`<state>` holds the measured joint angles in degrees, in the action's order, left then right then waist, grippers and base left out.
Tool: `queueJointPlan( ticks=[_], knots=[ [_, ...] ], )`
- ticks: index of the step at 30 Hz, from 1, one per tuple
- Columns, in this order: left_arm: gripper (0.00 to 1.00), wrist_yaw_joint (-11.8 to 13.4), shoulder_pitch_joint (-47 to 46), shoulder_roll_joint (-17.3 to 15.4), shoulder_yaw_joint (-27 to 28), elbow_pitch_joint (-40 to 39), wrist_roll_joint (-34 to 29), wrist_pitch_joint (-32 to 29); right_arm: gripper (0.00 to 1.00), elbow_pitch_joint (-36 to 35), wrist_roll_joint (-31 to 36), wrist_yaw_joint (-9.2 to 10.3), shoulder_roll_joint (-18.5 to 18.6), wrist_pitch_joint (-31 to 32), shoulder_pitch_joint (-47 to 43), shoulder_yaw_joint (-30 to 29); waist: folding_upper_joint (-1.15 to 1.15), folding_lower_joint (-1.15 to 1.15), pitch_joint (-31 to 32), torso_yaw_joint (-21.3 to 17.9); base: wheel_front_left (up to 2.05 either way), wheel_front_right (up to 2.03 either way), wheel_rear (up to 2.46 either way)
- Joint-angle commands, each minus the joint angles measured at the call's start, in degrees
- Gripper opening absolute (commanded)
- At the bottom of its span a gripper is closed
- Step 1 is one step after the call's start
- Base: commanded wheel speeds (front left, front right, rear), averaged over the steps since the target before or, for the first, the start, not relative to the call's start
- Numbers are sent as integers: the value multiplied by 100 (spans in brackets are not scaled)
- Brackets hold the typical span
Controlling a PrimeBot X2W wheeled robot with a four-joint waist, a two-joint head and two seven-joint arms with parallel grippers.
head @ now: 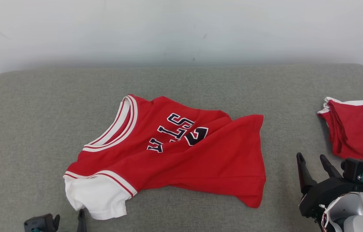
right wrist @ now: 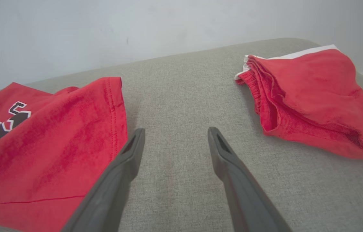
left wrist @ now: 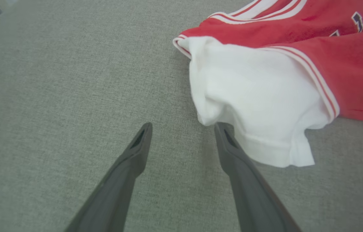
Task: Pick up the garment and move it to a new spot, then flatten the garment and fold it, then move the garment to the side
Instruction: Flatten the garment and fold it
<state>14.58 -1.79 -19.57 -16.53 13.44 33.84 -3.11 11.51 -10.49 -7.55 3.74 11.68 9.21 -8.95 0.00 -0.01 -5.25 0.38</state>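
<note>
Both hands are spread wide open and hold nothing. Seen from the left wrist, the left hand [left wrist: 183, 126] points its two dark fingers down at bare grey fabric, with one fingertip [left wrist: 225, 133] right at the lower edge of a white sleeve [left wrist: 258, 106]; whether it touches the cloth cannot be told. The right hand [right wrist: 175, 132] hovers well above an open stretch of the table [head: 23, 129], which is covered in grey woven fabric and has rounded far corners. The garment, a red jersey-style shirt [head: 184, 154], lies near the middle of the table, rumpled and not flat. Its neck opening, banded in white and red stripes, faces the far left. Dark letters and a number outlined in white run across the chest, partly hidden by a fold of red cloth. The white sleeve, edged with red and white stripes, sticks out at the near left corner, just beyond the left hand. The shirt's bottom hem points to the right, close beside the right hand's left finger. A second red garment [head: 358, 129], folded, with white trim and a gathered edge, lies at the table's right side, well apart from the shirt. The right hand sits between the two. A pale wall [head: 181, 29] rises behind the table.
</note>
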Motion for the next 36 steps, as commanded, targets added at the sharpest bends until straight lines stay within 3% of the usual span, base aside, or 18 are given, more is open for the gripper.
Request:
queueJointPlan(
  ticks=[1,8,9,10,12,15,16,17,18,19,26,36],
  knots=[
    [100,-54,-107,-22,-21,71,-24,36,100,-114,-28,14,-40,48,-114,17,0,1,-7,-74,0,0,0],
    [100,-180,-268,-17,-90,396,-43,105,100,-328,-41,14,-74,171,-220,96,0,1,-28,-150,0,0,0],
    [93,-184,-297,-12,-91,440,-49,124,100,-355,-46,14,-78,174,-226,118,0,1,-32,-162,0,0,0],
    [80,-191,-329,-4,-83,479,-54,162,100,-377,-50,14,-82,181,-228,133,0,1,-34,-172,0,0,0],
    [82,-208,-352,14,-92,564,-54,214,100,-406,-51,14,-82,192,-234,142,0,1,-37,-186,0,0,0],
    [49,-265,-429,29,-111,670,-24,266,100,-433,-39,14,-87,221,-249,166,0,1,-39,-195,0,0,0],
    [43,-288,-449,29,-118,706,-20,270,100,-437,-59,14,-87,223,-243,177,0,1,-41,-196,0,0,0],
    [30,-291,-461,34,-127,731,-13,279,100,-447,-65,14,-87,222,-247,184,0,1,-45,-196,0,0,0],
    [8,-316,-460,36,-132,752,-9,296,100,-447,-80,14,-88,228,-257,192,0,1,-50,-194,0,0,0],
    [0,-335,-470,38,-142,781,-6,300,100,-444,-96,14,-88,239,-260,201,0,1,-62,-189,0,0,0],
    [0,-393,-599,53,-168,823,-3,429,100,-167,-35,14,-88,477,27,330,0,1,-220,-132,0,0,0],
    [0,-440,-661,89,-249,826,8,491,100,531,-495,14,-83,1618,341,754,0,1,-358,189,0,0,0]
  ],
)
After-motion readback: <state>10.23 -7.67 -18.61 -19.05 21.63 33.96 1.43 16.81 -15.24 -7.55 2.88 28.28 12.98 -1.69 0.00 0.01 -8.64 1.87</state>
